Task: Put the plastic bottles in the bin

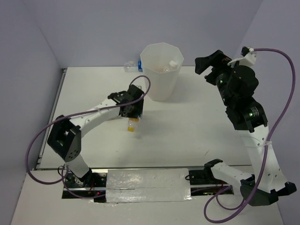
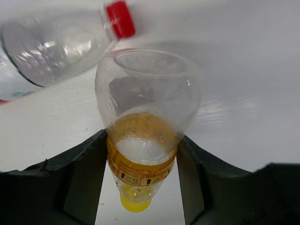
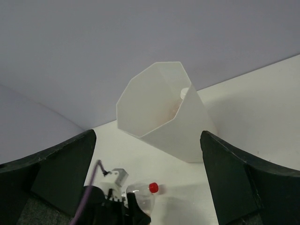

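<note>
My left gripper is shut on a clear bottle with a yellow cap and orange label; both fingers press its sides, and its cap points down toward the table. A clear bottle with a red cap lies on the table just beyond it. The white faceted bin stands behind, with a white-capped bottle inside. A blue-labelled bottle lies behind the bin's left side. My right gripper hangs open and empty, high to the right of the bin.
Purple cables loop from both arms, one over the left wrist. A strip of silvery tape runs along the near edge between the arm bases. Walls close off the back and left.
</note>
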### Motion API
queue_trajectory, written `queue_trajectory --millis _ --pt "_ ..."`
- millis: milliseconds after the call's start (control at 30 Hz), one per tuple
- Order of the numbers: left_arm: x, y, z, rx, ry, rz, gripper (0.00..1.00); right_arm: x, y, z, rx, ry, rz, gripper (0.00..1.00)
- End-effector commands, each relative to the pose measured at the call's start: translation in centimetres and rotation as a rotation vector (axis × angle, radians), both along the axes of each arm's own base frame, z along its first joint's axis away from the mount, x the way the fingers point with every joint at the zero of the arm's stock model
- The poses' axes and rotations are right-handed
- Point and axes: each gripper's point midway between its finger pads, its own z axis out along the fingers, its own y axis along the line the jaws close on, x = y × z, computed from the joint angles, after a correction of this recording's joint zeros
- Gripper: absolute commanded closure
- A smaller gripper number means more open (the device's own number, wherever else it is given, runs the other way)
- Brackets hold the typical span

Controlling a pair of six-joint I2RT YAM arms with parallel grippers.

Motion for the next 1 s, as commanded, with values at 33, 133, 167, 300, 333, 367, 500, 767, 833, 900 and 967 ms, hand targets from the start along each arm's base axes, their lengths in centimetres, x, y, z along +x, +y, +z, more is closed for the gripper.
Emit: queue_trajectory --millis 33,133,167,300,333,367,500,767,833,900,967 --pt "1.8 -1.8 15.5 -0.191 -0.294 -0.081 0.43 -1.9 -1.3 1.4 0.006 -0.043 -0.034 0.00" --pt "3.1 -2.6 23.3 -0.256 -0.456 -0.125 0.41 -3.1 -2.1 1.6 0.016 -0.063 -0.054 0.00" --pt "3.7 -2.6 25.1 -0.256 -0.502 -0.139 0.40 -3.4 -2.2 1.6 0.018 -0.064 -0.057 0.00" --pt "6.5 -3.4 34.6 -0.323 -0.746 -0.135 0.39 -5.5 -3.2 0.8 0.027 -0.065 -0.068 0.00" --pt "7.6 -4.1 35.4 -0.327 -0.788 -0.140 0.38 -5.8 -3.3 0.7 0.031 -0.065 -0.068 0.00" --pt "8.0 -4.4 37.5 -0.353 -0.845 -0.136 0.38 -6.1 -3.4 0.4 0.031 -0.059 -0.066 0.00" --pt "10.1 -5.9 41.1 -0.421 -0.989 -0.140 0.33 -7.5 -3.8 -1.4 0.028 -0.019 -0.060 0.00" --pt "15.6 -9.0 42.7 -0.468 -1.154 -0.130 0.26 -11.2 -5.3 -5.3 0.073 0.050 -0.085 0.00" --pt "17.4 -9.7 41.4 -0.472 -1.142 -0.124 0.26 -11.6 -5.7 -5.8 0.071 0.056 -0.101 0.00" --pt "19.3 -9.8 39.9 -0.471 -1.134 -0.102 0.25 -12.0 -6.2 -5.8 0.072 0.054 -0.119 0.00" --pt "20.5 -9.7 39.0 -0.503 -1.107 -0.094 0.16 -12.0 -6.3 -5.6 0.070 0.055 -0.124 0.00"
